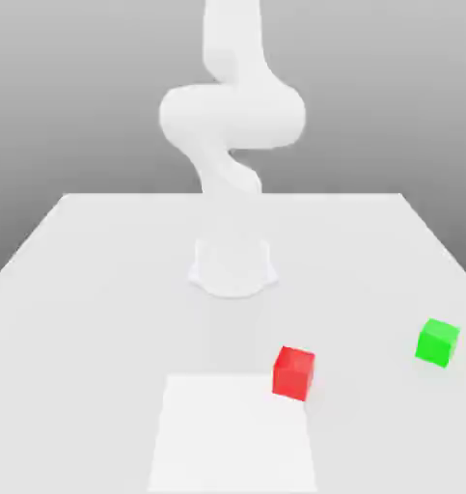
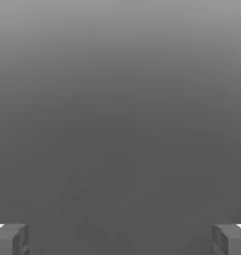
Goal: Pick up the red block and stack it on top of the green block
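Observation:
The red block (image 1: 293, 372) rests on the white table (image 1: 101, 289), in front of the arm's base and a little toward the exterior view's right. Farther toward that side, near the table's edge, sits the green block (image 1: 437, 342). The two blocks are well apart. In the hand view my gripper (image 2: 120, 241) is open. Its two grey fingertips (image 2: 10, 239) stand far apart with nothing between them, and beyond them is plain grey ground.
The white arm (image 1: 232, 116) rises from its round base (image 1: 233, 265) at the table's middle. A flat white rectangular shape (image 1: 232, 434) lies at the front, its far corner beside the red block.

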You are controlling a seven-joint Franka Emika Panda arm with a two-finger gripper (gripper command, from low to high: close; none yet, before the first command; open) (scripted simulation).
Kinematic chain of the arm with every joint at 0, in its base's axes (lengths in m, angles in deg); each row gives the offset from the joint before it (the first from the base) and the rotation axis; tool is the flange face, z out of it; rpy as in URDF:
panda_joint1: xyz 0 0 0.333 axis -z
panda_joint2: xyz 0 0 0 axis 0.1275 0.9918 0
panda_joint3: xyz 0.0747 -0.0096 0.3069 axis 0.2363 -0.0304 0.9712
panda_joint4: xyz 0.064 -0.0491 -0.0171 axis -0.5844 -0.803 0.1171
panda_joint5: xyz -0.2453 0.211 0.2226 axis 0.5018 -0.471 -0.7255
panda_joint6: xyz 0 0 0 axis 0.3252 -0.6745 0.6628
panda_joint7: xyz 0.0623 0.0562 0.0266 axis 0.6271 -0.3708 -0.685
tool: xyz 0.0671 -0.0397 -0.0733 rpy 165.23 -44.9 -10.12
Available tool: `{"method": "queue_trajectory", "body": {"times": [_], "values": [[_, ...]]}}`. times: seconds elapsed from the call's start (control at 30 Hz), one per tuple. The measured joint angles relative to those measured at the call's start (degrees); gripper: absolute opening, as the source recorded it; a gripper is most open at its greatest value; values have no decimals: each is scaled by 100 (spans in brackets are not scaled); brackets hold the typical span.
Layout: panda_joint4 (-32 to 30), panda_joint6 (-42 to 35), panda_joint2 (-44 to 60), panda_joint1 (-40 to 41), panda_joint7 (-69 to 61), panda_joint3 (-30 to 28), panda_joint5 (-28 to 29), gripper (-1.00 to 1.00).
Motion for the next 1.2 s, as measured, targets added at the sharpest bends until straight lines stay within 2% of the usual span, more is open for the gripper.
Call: {"method": "queue_trajectory", "body": {"times": [0.3,0.5,0.57,0.63,0.8,0.83,1.07,1.2], "values": [[-1537,1198,1583,-137,1116,545,-515,0],[-2657,2103,2774,-178,2198,1124,-563,0],[-2979,2571,3399,-137,2714,1322,-370,0],[-3072,3080,4060,-117,3212,1298,82,0],[-2965,4003,5181,-717,3986,480,1074,0],[-2950,4098,5292,-820,4041,363,1141,-100],[-2953,4091,5272,-812,4047,373,1147,-100],[-3062,3495,4562,-635,3542,739,461,-100]]}}
